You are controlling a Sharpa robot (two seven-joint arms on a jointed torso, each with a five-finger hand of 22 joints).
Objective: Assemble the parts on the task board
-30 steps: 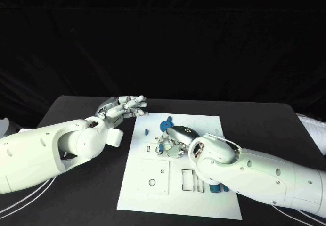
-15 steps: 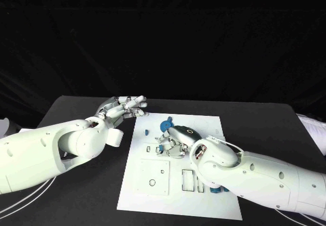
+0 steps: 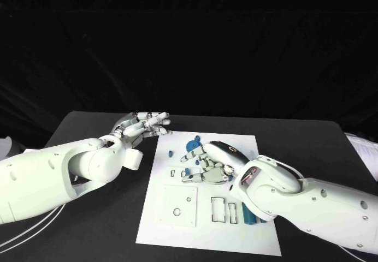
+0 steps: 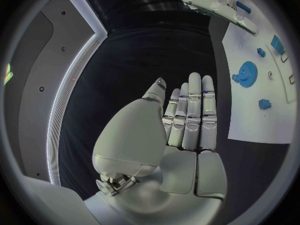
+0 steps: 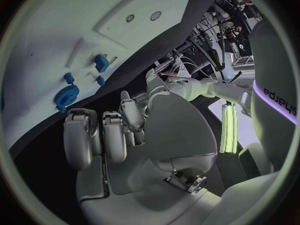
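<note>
Left hand (image 3: 144, 124), fingers partly curled and together, empty beside the task board's (image 3: 197, 229) far left corner; right hand (image 3: 206, 168) over board, grasp indiscernible

The head camera looks down on the white board (image 3: 206, 218). Both wrist cameras sit close behind their hands and share its blue gear (image 4: 247, 75).
</note>
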